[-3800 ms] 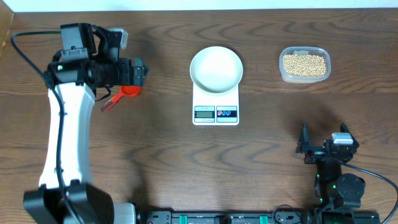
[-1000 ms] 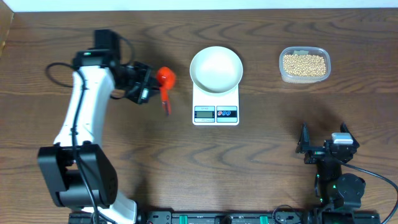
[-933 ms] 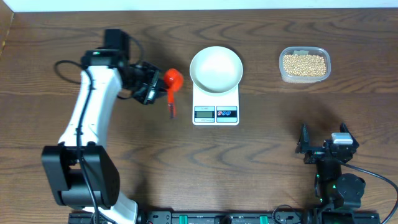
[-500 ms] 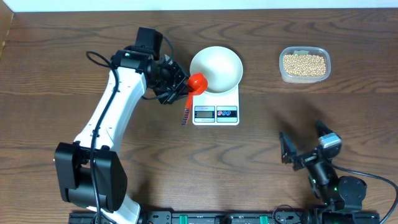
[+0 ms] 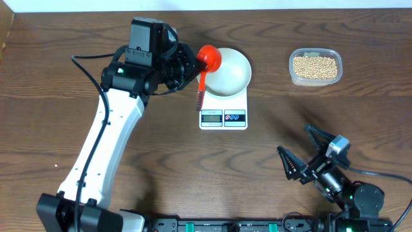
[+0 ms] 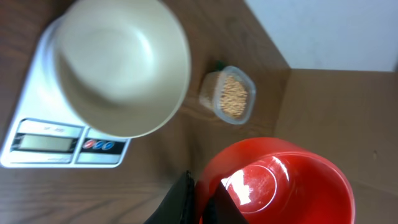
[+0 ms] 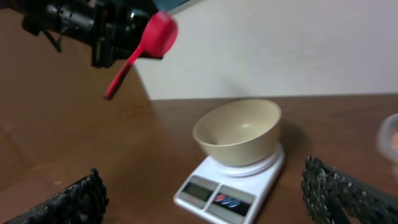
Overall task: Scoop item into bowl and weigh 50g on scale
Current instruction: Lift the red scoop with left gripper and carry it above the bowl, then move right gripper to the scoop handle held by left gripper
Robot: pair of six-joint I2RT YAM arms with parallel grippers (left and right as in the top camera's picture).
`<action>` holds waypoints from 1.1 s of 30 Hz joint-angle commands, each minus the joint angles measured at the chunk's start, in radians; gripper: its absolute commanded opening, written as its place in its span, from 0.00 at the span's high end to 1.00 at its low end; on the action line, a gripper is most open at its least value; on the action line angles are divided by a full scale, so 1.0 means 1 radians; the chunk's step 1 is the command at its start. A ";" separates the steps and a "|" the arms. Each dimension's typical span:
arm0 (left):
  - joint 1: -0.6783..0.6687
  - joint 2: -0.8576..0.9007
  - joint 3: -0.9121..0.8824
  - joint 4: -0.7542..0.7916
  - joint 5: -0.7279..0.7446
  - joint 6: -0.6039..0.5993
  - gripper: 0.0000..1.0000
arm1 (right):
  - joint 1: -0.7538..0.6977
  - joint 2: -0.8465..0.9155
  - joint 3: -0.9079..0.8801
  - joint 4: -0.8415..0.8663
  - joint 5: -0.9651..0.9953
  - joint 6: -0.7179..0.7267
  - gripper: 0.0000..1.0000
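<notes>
My left gripper (image 5: 190, 68) is shut on the handle of a red scoop (image 5: 208, 58), held in the air by the left rim of the white bowl (image 5: 226, 72). The scoop's cup (image 6: 277, 186) looks empty. The bowl, also empty, stands on the white scale (image 5: 223, 115). The tan beans (image 5: 315, 66) (image 6: 231, 96) lie in a clear tub at the back right, and show small beyond the bowl in the left wrist view. My right gripper (image 5: 291, 138) stands open in the air at the front right, facing the scale (image 7: 230, 186), with nothing between its fingers (image 7: 74, 199).
The clear tub (image 5: 293, 76) sits well right of the scale. A pale wall (image 7: 280, 43) rises behind the table's far edge. Dark wood tabletop (image 5: 270, 167) lies between the right gripper and the scale.
My left arm has carried the scoop rightward and up, from the table's left side to the bowl's left rim. The right arm has lifted off its rest pose and turned towards the scale.
</notes>
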 commanded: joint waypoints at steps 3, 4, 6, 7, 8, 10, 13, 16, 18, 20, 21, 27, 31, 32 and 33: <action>-0.045 -0.006 0.007 0.034 -0.047 -0.056 0.93 | 0.009 0.214 0.183 0.008 -0.125 0.077 0.01; -0.053 -0.006 0.007 0.035 -0.067 -0.073 0.93 | 0.009 0.264 0.219 0.008 -0.138 0.098 0.01; -0.064 -0.006 0.007 0.039 -0.100 -0.098 0.93 | 0.009 0.354 0.284 0.008 -0.166 0.135 0.01; -0.069 -0.006 0.007 0.039 -0.115 -0.116 0.93 | 0.009 0.407 0.322 0.008 -0.189 0.148 0.01; -0.074 -0.006 0.007 0.039 -0.125 -0.129 0.93 | 0.010 0.450 0.353 0.008 -0.210 0.159 0.01; -0.081 -0.006 0.007 0.046 -0.139 -0.145 0.93 | 0.026 0.541 0.416 0.008 -0.245 0.163 0.01; -0.089 -0.006 0.007 0.061 -0.139 -0.156 0.93 | 0.083 0.661 0.482 0.008 -0.241 0.162 0.01; -0.098 -0.006 0.007 0.075 -0.140 -0.156 0.92 | 0.163 0.772 0.526 0.008 -0.210 0.162 0.01; -0.108 -0.006 0.007 0.076 -0.152 -0.157 0.93 | 0.251 0.880 0.562 0.009 -0.174 0.162 0.01; -0.114 -0.006 0.007 0.074 -0.167 -0.159 0.92 | 0.305 0.948 0.583 0.013 -0.154 0.162 0.01; -0.116 -0.006 0.007 0.072 -0.169 -0.159 0.92 | 0.323 0.973 0.589 0.021 -0.150 0.161 0.01; -0.126 -0.002 0.007 0.010 -0.169 -0.159 0.93 | 0.404 1.096 0.591 0.123 -0.126 0.163 0.01; -0.127 0.018 0.007 -0.008 -0.177 -0.159 0.92 | 0.430 1.135 0.591 0.187 -0.109 0.262 0.01; -0.127 0.025 0.007 -0.009 -0.177 -0.159 0.93 | 0.438 1.141 0.591 0.208 -0.109 0.264 0.01; -0.127 0.031 0.007 -0.008 -0.177 -0.159 0.93 | 0.446 1.145 0.591 0.224 -0.109 0.263 0.03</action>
